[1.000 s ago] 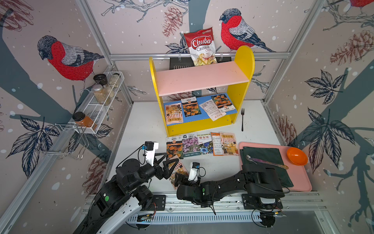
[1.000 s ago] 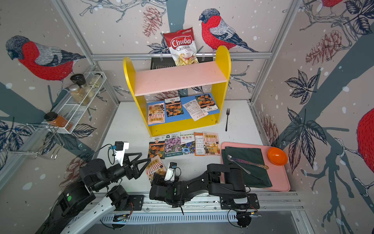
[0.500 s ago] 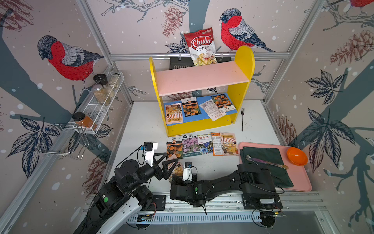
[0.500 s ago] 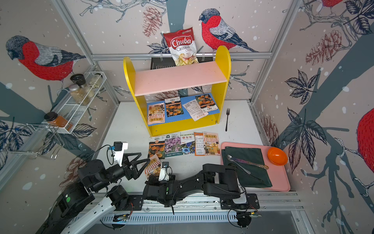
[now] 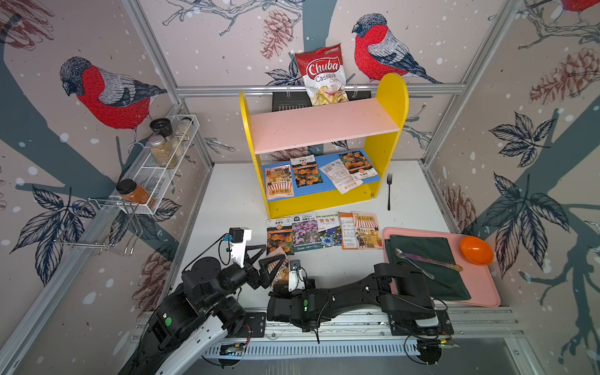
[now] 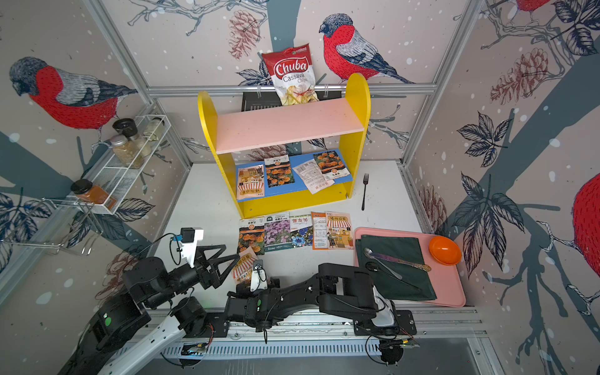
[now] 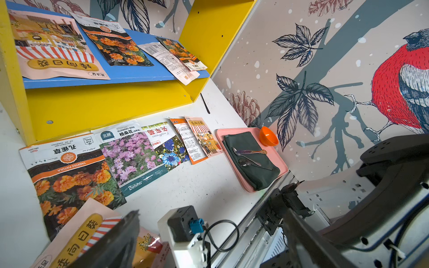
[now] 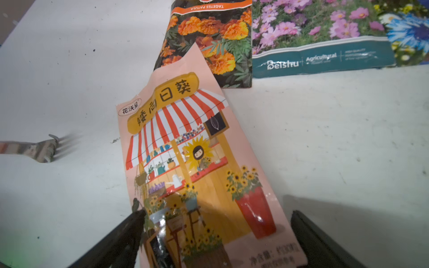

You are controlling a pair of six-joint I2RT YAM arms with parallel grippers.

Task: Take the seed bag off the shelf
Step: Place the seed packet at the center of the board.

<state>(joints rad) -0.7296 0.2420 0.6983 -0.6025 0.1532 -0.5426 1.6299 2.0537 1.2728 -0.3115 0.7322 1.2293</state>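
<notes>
**Shelf** [image 5: 324,130]: two-tier, yellow sides, pink upper board bare; set at the back of the table.

**Seed bags, four:** laid flat on the blue lower board [image 7: 130,74].
- A striped-awning sunflower bag [image 5: 279,181] is placed at the left end.
- A marigold bag [image 5: 305,170] is placed just beside it.
- A white bag [image 5: 341,178] is laid face down and skewed, overhanging the front edge.
- It is laid partly over a second marigold bag [image 5: 357,164].
- Long axes are run roughly front to back.

**Left gripper** [image 5: 275,254]: jaws held wide apart, nothing gripped, pointed to the right across the table. It is judged the nearer arm; the awning bag lies farther back and lower.

**Right gripper** [image 8: 217,213]: fingers spread wide and empty. It is held low over a loose sunflower packet [image 8: 185,150] that lies on the table near the front edge.

**Obstructions:**
- A row of five packets [image 5: 324,230] is laid on the table between grippers and shelf.
- The lower tier is roofed by the pink board, so entry is judged possible only from the front.

**Also noted:** fork [image 5: 389,191] beside the shelf; pink tray [image 5: 483,285]; chips bag [image 5: 324,74] behind the shelf.
</notes>
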